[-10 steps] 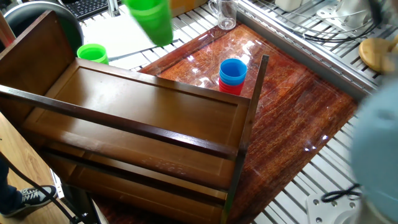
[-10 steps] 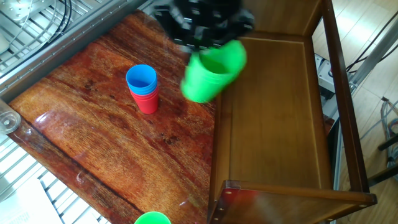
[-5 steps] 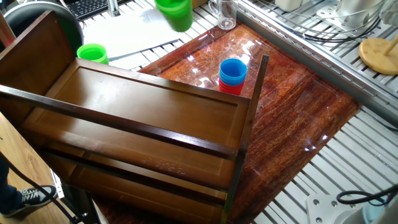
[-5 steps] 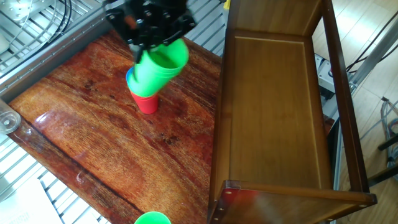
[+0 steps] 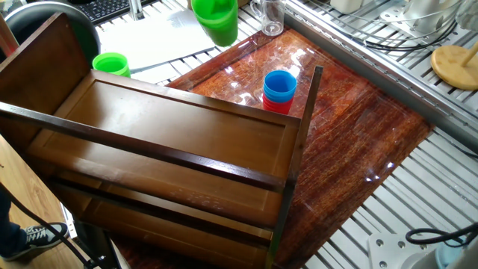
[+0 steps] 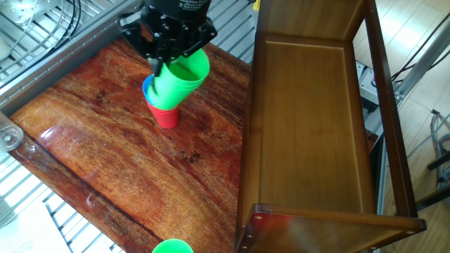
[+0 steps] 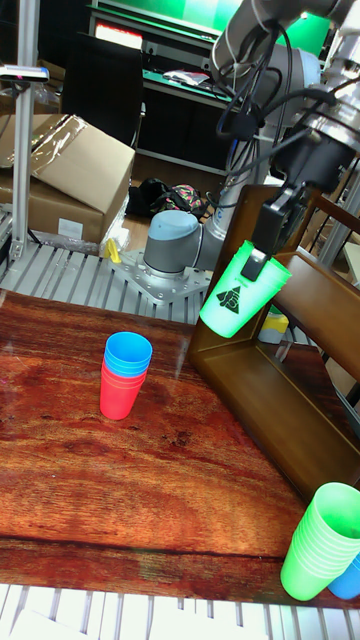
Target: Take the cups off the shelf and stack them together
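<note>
My gripper (image 6: 163, 63) (image 7: 256, 264) is shut on the rim of the bright green cup (image 5: 215, 19) (image 6: 180, 77) (image 7: 238, 294), one finger inside it and one outside. The cup hangs tilted in the air. In the other fixed view it overlaps the stack below; in the tall fixed view it hangs well to the stack's right. That stack stands on the tabletop: the blue cup (image 5: 280, 82) (image 6: 150, 90) (image 7: 127, 354) nested in the red cup (image 5: 278, 106) (image 6: 166, 117) (image 7: 116, 400). The dark brown shelf (image 5: 172, 142) (image 6: 309, 126) (image 7: 285, 405) has bare boards.
A taller green cup stack (image 5: 112, 63) (image 6: 172, 246) (image 7: 322, 540) stands by the shelf's end. A glass mug (image 5: 270, 16) and a wooden disc (image 5: 454, 63) sit beyond the glossy tabletop (image 5: 351, 134). A cardboard box (image 7: 70, 170) lies behind the table.
The gripper carried the green cup away from the shelf towards the blue and red stack. Over the last half second it has shifted only slightly.
</note>
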Robot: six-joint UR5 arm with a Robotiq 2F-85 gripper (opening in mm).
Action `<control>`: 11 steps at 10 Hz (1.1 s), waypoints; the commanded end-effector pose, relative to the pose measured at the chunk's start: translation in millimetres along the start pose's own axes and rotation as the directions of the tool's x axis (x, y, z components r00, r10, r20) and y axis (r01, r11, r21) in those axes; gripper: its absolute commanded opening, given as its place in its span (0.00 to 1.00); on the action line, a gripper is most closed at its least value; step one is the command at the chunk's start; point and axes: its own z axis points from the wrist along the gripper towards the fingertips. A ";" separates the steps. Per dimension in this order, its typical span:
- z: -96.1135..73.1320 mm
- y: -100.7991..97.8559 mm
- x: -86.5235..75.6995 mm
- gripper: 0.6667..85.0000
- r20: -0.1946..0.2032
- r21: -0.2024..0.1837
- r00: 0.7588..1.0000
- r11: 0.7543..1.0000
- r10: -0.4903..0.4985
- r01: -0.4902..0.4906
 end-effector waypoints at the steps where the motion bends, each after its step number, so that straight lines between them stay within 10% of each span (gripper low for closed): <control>1: -1.2 26.7 31.8 0.01 -0.130 -0.086 0.985 0.988 0.117 -0.129; 2: -3.0 32.2 40.7 0.01 -0.177 -0.083 0.958 0.966 0.226 -0.244; 6: 2.4 24.7 10.3 0.01 -0.037 -0.093 0.985 0.981 0.168 -0.170; 11: 46.9 -14.1 77.6 0.01 0.053 -0.065 0.998 0.998 -0.014 0.018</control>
